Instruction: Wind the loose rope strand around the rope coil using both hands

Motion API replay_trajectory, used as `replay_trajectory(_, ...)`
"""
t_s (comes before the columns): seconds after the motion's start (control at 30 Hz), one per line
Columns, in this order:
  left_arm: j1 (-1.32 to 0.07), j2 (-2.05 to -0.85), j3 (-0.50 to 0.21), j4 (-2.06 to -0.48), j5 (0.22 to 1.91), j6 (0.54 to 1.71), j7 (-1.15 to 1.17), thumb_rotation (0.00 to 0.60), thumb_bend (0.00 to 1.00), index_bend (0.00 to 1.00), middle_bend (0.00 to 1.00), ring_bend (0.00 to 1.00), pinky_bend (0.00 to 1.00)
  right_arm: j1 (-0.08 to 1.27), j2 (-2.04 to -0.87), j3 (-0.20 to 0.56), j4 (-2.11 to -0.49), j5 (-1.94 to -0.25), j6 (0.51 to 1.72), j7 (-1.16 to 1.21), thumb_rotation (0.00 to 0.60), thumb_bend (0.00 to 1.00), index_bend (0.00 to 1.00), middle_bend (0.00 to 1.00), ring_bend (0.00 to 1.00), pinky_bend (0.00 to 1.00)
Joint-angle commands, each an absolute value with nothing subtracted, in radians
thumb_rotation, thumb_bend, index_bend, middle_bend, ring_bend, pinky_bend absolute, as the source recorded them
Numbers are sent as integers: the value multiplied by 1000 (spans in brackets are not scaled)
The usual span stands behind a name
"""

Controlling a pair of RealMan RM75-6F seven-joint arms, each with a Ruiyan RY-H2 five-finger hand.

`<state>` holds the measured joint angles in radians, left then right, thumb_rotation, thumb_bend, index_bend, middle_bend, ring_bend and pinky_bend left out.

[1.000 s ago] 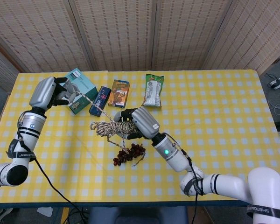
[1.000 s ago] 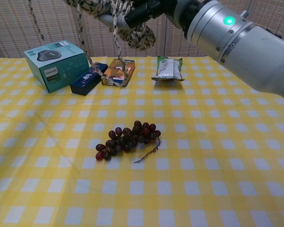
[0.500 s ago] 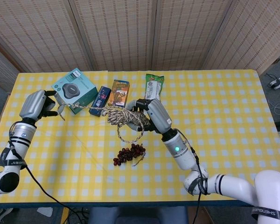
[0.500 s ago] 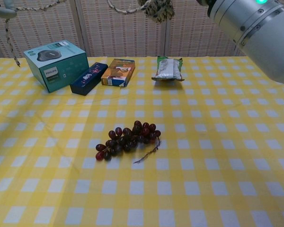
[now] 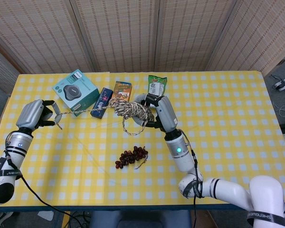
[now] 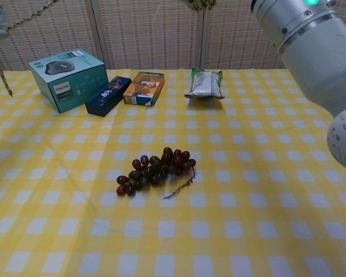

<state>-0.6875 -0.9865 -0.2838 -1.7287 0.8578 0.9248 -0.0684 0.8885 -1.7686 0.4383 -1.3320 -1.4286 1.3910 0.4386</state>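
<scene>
One beige-and-brown braided rope coil (image 5: 129,109) is held above the yellow checked desk (image 5: 228,118), gripped by the right hand (image 5: 154,110). Its loose strand (image 5: 83,111) stretches taut to the left hand (image 5: 38,115), which pinches it. Dark red grape bunch (image 5: 131,157) lies below the coil.

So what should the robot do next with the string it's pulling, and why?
Probably swing the left hand back toward the rope coil to lay another turn. The loose strand stretches taut between that hand and the coil, which the right hand holds above the table.
</scene>
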Motion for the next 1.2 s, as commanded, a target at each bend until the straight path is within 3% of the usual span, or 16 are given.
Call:
replay_trajectory(0.03,-685,-989,-274,-1720,852,911,-61,600,376,742,1000,1000,1000,888,-1776,448,-1323,-1425,1401,452,600,341,847,686,574,648)
replay_trajectory(0.6,-656,-943,-229,-1712,848,859,-26,600,376,742,1000,1000,1000,880,-1827,496,-1273,-1372,1451,405,600,343,849,688,580,648)
replay_trajectory(1.2,-573,-888,-280,-1824,1203,1153,-33,600,376,746,1000,1000,1000,926,-1899,510,-1188,-1348,1440,280,600,355,857,690,592,648)
